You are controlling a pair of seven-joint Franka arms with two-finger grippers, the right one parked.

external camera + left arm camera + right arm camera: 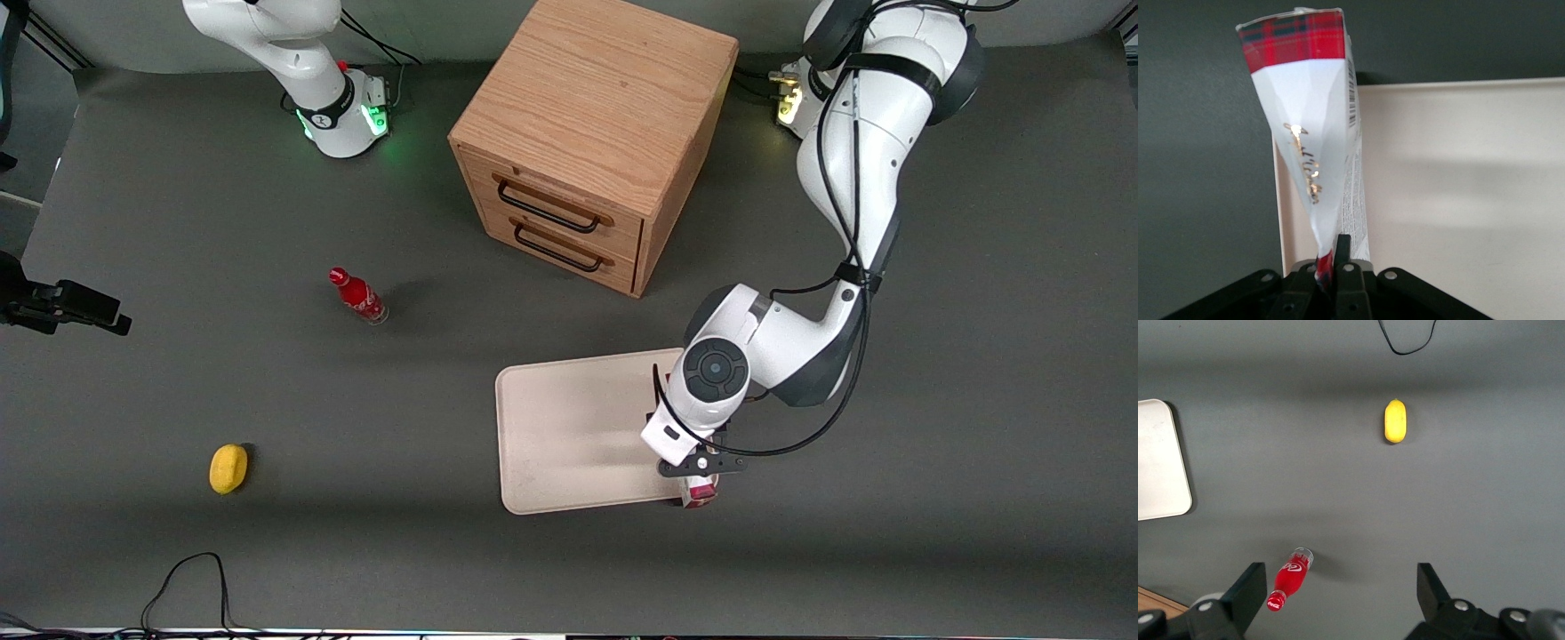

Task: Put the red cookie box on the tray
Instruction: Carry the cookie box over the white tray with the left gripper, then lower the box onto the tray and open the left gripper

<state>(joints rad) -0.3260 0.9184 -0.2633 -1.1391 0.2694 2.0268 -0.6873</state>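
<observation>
One gripper (1328,270) clamping red cookie box (1313,127), tartan-topped, over tray (1458,200) edge

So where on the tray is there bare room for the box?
The tray is bare from its rim toward the parked arm's end up to the gripper. The only crowded spot is the tray's edge at the working arm's end, where the jaws are shut on the red cookie box.
</observation>
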